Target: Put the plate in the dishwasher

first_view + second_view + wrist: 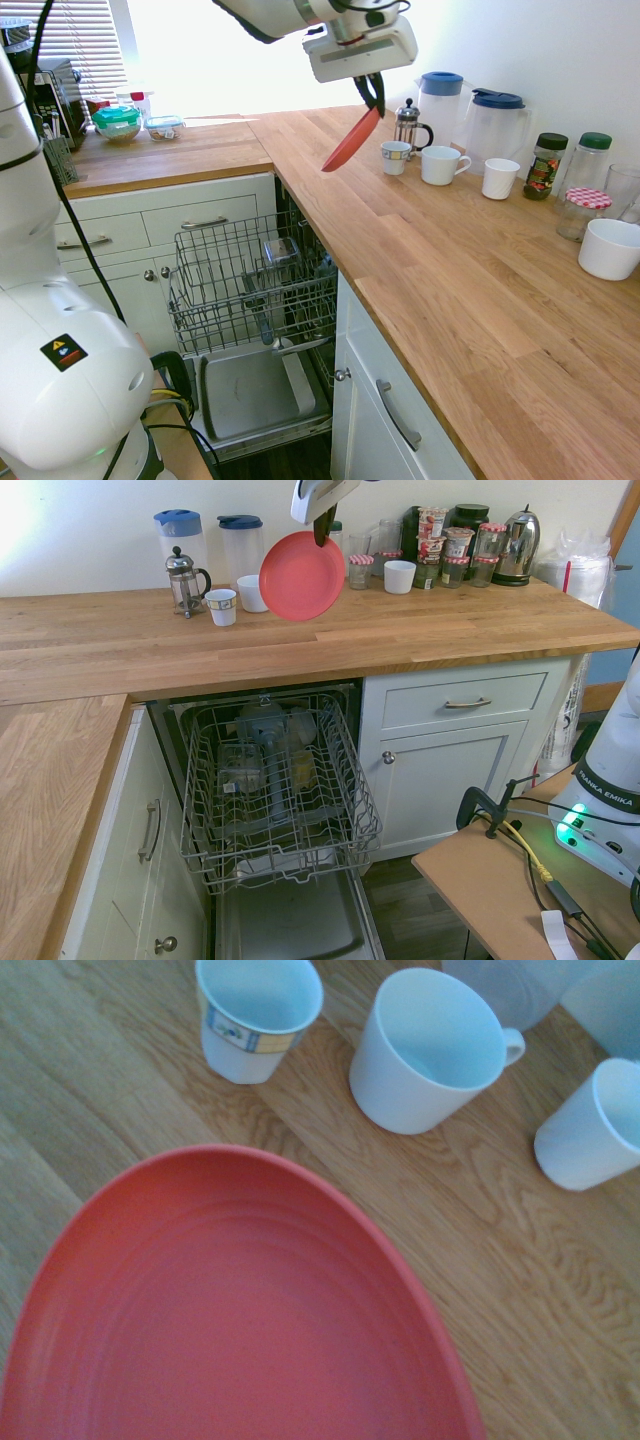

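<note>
The coral-red plate [352, 142] [301, 576] [230, 1310] hangs in the air above the wooden counter, tilted steeply on edge. My gripper [372, 97] [325, 527] is shut on the plate's upper rim, well above the counter beside the white mugs. The dishwasher [250, 290] [275, 780] stands open below the counter's corner. Its grey wire rack is pulled out over the dropped door [255, 390], with a few items in it.
Behind the plate stand a small patterned cup [396, 157], white mugs [441, 165], a french press [409, 125] and two lidded jugs [494, 124]. Jars and a white bowl [609, 248] sit further along the counter. White cabinets flank the dishwasher.
</note>
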`<act>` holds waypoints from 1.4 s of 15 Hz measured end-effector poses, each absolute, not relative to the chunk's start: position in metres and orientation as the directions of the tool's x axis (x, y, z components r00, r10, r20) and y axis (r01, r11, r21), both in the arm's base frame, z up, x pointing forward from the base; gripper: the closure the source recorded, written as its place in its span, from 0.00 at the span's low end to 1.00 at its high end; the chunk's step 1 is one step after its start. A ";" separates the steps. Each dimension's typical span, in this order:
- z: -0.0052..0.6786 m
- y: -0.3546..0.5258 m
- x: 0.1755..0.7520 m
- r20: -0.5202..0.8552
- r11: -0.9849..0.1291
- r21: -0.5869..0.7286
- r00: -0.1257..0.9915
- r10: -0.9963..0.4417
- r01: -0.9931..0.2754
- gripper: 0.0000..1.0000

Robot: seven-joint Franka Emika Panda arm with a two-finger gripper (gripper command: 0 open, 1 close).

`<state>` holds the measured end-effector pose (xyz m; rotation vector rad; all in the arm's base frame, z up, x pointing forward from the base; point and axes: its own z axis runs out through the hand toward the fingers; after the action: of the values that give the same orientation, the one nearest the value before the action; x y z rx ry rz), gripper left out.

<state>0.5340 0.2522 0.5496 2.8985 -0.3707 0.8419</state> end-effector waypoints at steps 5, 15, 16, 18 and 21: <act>0.540 0.310 0.501 0.646 -0.949 0.269 0.762 0.050 -0.166 1.00; 0.538 0.449 0.438 0.706 -0.873 0.482 0.557 0.438 0.076 1.00; 0.532 0.467 0.432 0.701 -0.859 0.503 0.535 0.472 0.100 1.00; 0.519 0.499 0.420 0.684 -0.830 0.541 0.504 0.528 0.135 1.00; 0.509 0.531 0.387 0.653 -0.787 0.596 0.473 0.592 0.161 1.00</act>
<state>0.3872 0.5308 0.5087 2.2666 0.6259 1.2634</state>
